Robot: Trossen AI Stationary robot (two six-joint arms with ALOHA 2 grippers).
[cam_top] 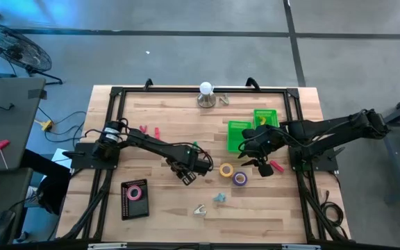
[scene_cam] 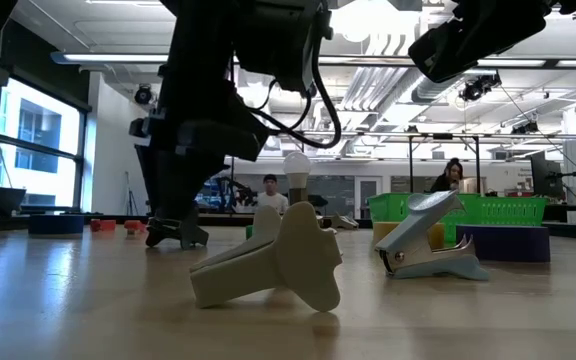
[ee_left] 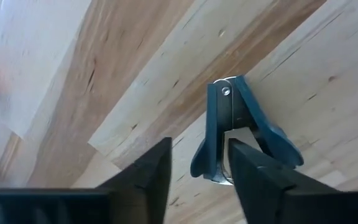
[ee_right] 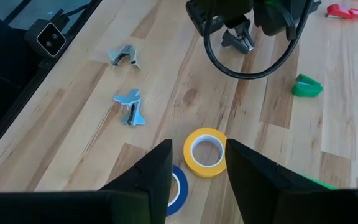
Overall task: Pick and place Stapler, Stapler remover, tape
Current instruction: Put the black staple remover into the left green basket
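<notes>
The left gripper (ee_left: 197, 180) hangs over mid-table with its fingers apart, holding nothing. A dark staple remover (ee_left: 238, 134) lies flat on the table (cam_top: 276, 208) just beyond the fingertips, a little toward one finger rather than centred in the gap; no contact shows. In the high view the same gripper (cam_top: 189, 173) sits left of the tape rolls.

Handling, as judged: the remover is small, light and rigid, with smooth flared plastic wings and a sprung hinge. Grip it across the narrow body near the pivot, not across the wings, which would squeeze closed and may slip. Being light, it can skid on the wood if one finger lands first, so centre the gap over the body before descending.

The right gripper (ee_right: 197, 168) hovers with its fingers apart and empty. The yellow tape (ee_right: 205, 151) lies directly ahead of the gap, and the blue tape (ee_right: 178, 186) is partly hidden behind one finger. Both rolls lie flat, near the green bins (cam_top: 240, 132). A roll is light, stiff and smooth-sided; one finger inside the core and one outside the wall gives the surest hold.

Two more removers, pale (scene_cam: 268, 262) and blue-grey (scene_cam: 430, 240), rest nearer the table's front edge, apart from both grippers.
</notes>
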